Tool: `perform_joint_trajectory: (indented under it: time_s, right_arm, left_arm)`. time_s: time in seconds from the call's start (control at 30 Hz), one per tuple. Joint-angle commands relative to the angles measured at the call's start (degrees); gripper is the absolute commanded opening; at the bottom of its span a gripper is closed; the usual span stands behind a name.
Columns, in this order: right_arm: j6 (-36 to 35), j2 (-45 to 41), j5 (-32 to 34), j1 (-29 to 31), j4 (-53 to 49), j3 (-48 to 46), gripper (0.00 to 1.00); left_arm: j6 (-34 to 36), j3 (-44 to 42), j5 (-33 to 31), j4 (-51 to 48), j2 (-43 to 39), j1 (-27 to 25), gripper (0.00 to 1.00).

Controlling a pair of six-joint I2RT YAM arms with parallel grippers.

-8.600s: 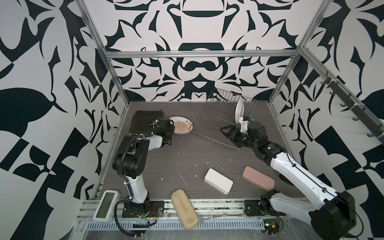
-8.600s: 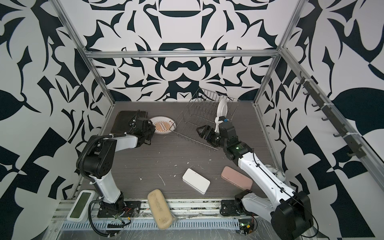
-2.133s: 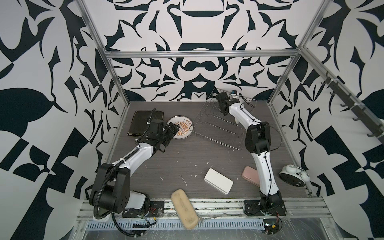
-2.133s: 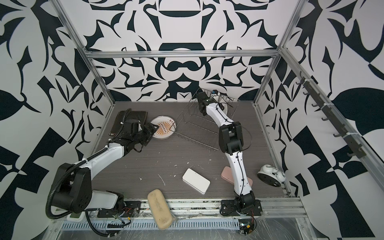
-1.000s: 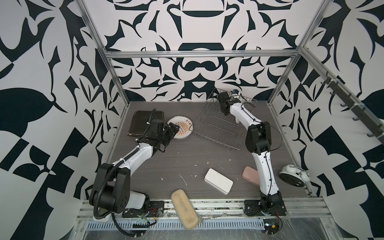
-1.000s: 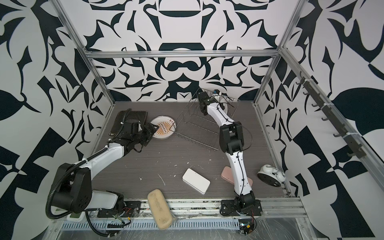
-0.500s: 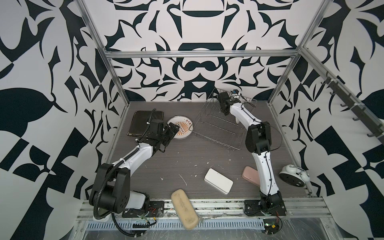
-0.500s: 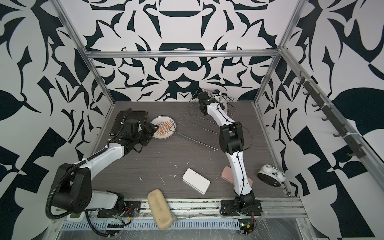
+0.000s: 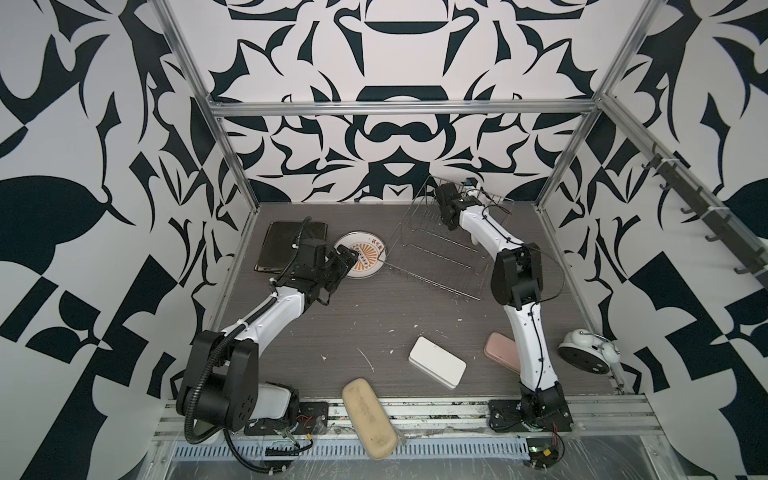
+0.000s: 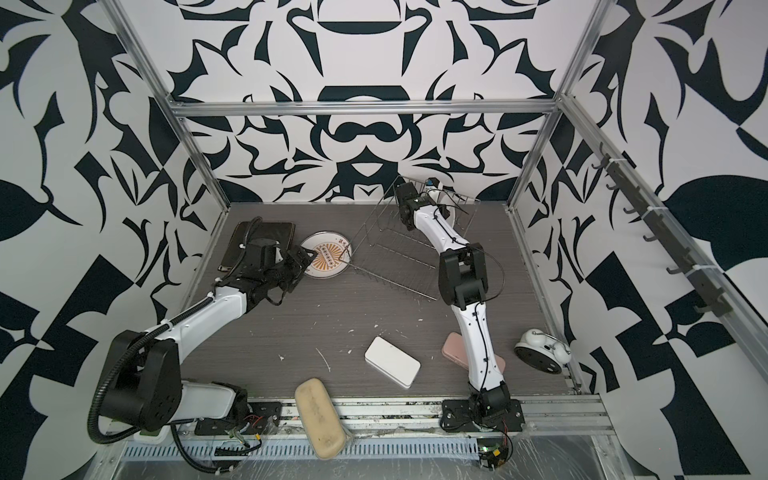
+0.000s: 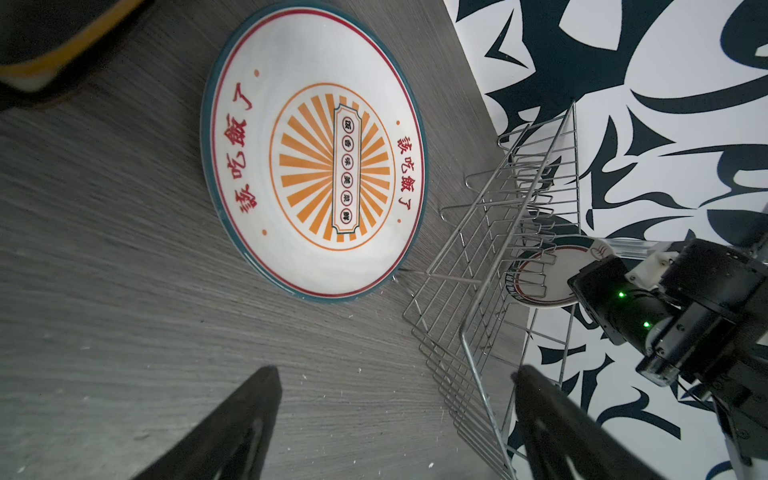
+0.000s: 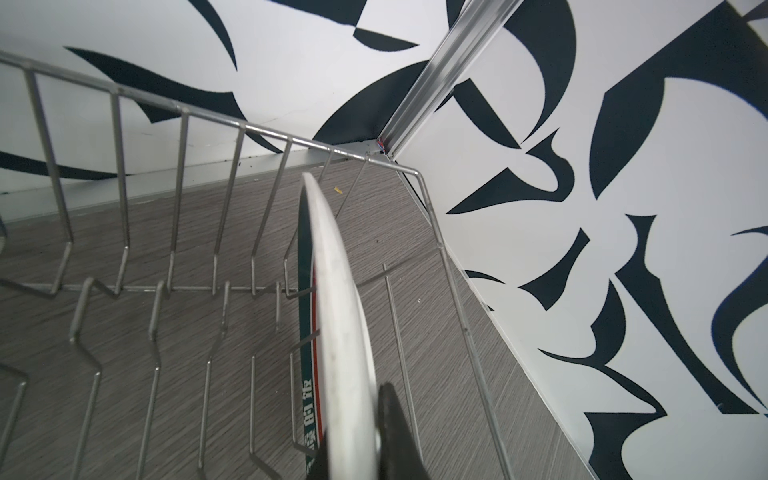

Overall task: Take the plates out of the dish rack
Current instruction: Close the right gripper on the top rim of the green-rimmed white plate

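— What has moved?
— Compared with the oldest view, the right arm has left the near side of the dish rack and now stretches to its far end. Over the last two seconds both arms have barely shifted.
— And the right gripper?
— It is clamped on the rim of the standing plate, a round white one set on edge between the prongs at the rack's far right end. The left wrist view shows the same grip.
— Where does the rack sit?
— It sits along the far edge of the tabletop, right of the middle, reaching toward the far right corner.
— The left gripper?
— Its jaws are spread wide and hold nothing. It hangs low over the tabletop at the rim of the printed plate, which lies flat and face up, just beside the rack's left corner.
— Any other plates?
— A black square plate lies flat in the far left corner. Whether another sits under it cannot be told.
— Anything else?
— A white box lies near the front edge, and an alarm clock rests by the right edge.
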Motion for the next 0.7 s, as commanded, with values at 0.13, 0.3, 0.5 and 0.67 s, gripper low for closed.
perform_joint_trajectory:
  time_s: [0.13, 0.3, 0.5, 0.67]
  right_arm:
    - [-1.5, -6.11, 4.58, 0.1, 4.39, -0.45, 0.0]
    - [-2.14, -7.44, 4.71, 0.15, 5.06, -0.46, 0.0]
    - [-3.09, -9.48, 4.75, 0.16, 5.46, -0.54, 0.0]
    - [-3.54, -12.02, 4.43, 0.35, 5.74, -1.11, 0.0]
  left_arm:
    - [0.31, -0.23, -0.23, -0.83, -1.88, -0.08, 0.92]
    - [0.39, -0.47, -0.53, -1.37, -2.82, -0.08, 0.92]
    - [0.41, -0.85, -0.81, -1.88, -4.07, -0.08, 0.92]
    - [0.47, -1.19, -1.19, -2.57, -5.22, -0.08, 0.92]
